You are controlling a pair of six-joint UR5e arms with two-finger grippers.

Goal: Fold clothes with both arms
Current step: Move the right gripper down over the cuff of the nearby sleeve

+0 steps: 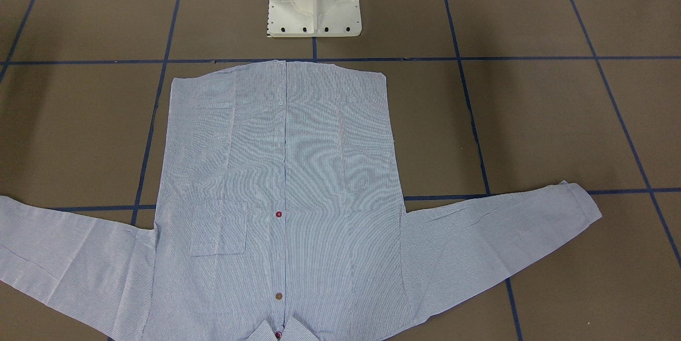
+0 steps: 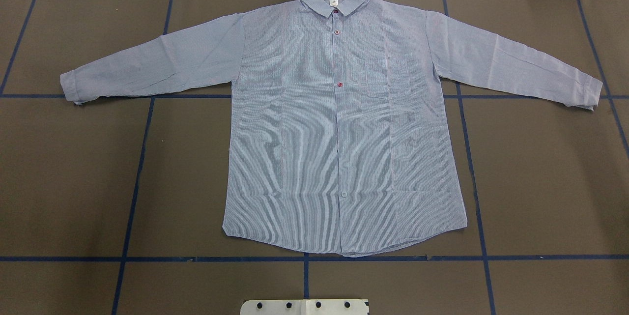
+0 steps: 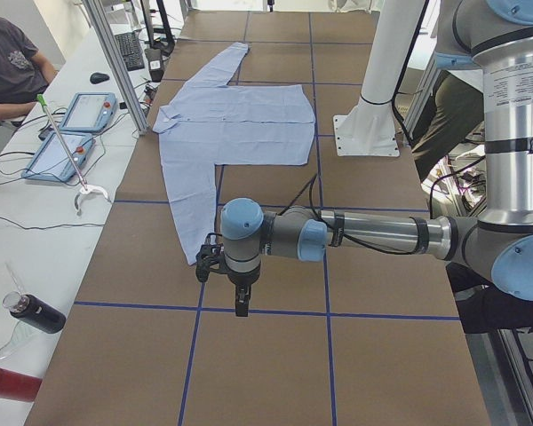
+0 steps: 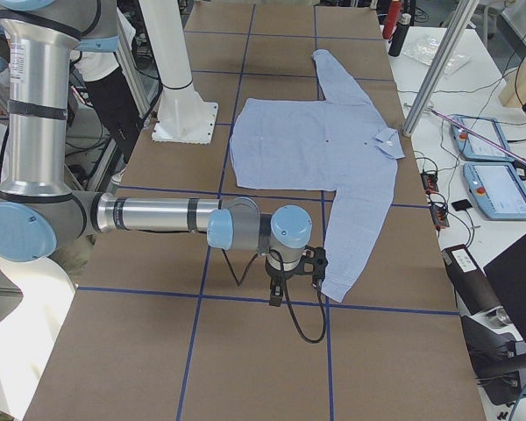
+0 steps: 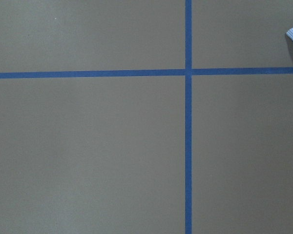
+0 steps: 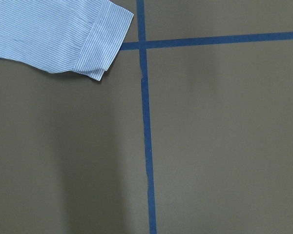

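Brown gridded table (image 2: 73, 182), shirt (image 2: 344, 133) flat, sleeves (image 2: 157, 64) spread. Left gripper (image 3: 209, 264), right gripper (image 4: 316, 265) hover beside cuffs (image 6: 100, 39) (opening: cannot tell). Risk: shallow pinch slips, sleeve drags crooked.

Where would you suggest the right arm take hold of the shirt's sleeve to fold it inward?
Grip the cuff of the sleeve on the robot's right, coming down at its outer end: the shirt lies flat, that sleeve stretched outward, and the doubled cuff is its free, probably firmest edge.
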